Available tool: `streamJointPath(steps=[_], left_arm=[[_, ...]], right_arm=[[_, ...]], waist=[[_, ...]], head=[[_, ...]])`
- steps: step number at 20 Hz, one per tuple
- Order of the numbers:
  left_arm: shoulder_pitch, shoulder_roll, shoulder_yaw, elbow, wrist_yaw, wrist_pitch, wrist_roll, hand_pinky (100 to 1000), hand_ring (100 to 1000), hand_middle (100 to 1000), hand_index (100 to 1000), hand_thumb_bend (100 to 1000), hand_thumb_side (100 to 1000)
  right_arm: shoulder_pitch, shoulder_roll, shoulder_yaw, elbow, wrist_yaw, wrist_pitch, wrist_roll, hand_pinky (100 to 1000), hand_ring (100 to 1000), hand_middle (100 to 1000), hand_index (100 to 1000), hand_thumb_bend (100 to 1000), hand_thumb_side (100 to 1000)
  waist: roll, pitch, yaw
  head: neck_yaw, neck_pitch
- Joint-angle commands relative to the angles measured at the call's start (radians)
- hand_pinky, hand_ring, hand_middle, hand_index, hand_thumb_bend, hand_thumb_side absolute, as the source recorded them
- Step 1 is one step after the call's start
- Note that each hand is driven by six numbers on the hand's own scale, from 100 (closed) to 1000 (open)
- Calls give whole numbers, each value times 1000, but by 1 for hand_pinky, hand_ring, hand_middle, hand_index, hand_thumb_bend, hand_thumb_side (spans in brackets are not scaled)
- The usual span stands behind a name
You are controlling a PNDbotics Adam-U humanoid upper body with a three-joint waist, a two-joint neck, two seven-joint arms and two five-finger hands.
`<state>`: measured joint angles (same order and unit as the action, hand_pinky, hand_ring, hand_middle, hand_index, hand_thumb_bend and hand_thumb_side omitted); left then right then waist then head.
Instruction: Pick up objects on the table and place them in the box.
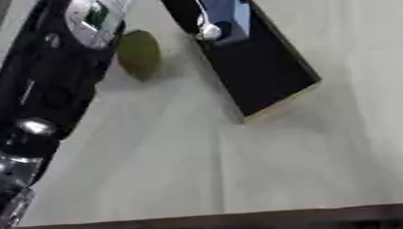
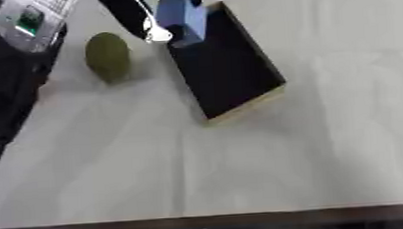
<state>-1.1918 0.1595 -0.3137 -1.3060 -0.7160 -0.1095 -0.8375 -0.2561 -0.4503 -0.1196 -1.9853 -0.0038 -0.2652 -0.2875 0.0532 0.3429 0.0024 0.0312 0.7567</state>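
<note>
The robot hand [image 1: 200, 9] shows only as a dark finger-like part with a shiny silver knob, up at the top edge right above the box, and the fingers are closed around something, though most of it is cut off. It belongs to the left arm.

Biggest thing around is the table [image 1: 243, 169], a pale, smooth, flat surface with a dark front edge. Off to the left of the hand, a big black arm [image 1: 45, 86] with glossy silver joints runs down to the lower corner.

Directly under the hand is the box [image 2: 229, 69], a long rectangular tray, dark inside with light wood-coloured walls. A blue blocky thing [image 2: 181, 15] is above its far end, held in the hand.

Left of the hand, an olive-green oval fruit [image 2: 108, 56] with a dull skin lies on the table, outside the box.
</note>
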Motion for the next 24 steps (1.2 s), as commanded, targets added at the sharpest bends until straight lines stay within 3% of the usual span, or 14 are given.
streamJointPath(steps=[1,10,14,15,17,24], left_arm=[[-24,-36,5,40,-65,-5,46,711,582,468,674,202,100],[-9,-86,4,167,-238,-51,97,789,721,609,823,399,120],[-4,-90,9,185,-262,-70,87,847,800,711,881,498,173],[-4,-89,8,187,-265,-76,83,888,844,768,916,570,243],[-4,-87,8,184,-281,-88,77,918,870,796,935,617,296],[2,-84,20,167,-320,-100,101,941,891,814,949,610,317]], right_arm=[[-14,-7,0,-15,-12,0,7,865,816,613,876,100,635],[-15,3,-1,-15,-16,2,12,867,816,612,876,100,636],[-14,5,-2,-15,-16,3,12,867,817,612,877,100,636],[-14,6,-2,-15,-16,4,12,867,817,612,877,100,637],[-13,7,-2,-15,-17,4,13,868,817,612,877,100,637],[-11,12,-2,-15,-22,7,16,868,818,611,877,100,637]], waist=[[-10,-19,-5],[-9,-12,-14],[-8,-12,-13],[-8,-12,-13],[-8,-12,-12],[-10,-12,-10]], head=[[10,-5],[13,-6],[11,-8],[10,-9],[9,-10],[8,-9]])
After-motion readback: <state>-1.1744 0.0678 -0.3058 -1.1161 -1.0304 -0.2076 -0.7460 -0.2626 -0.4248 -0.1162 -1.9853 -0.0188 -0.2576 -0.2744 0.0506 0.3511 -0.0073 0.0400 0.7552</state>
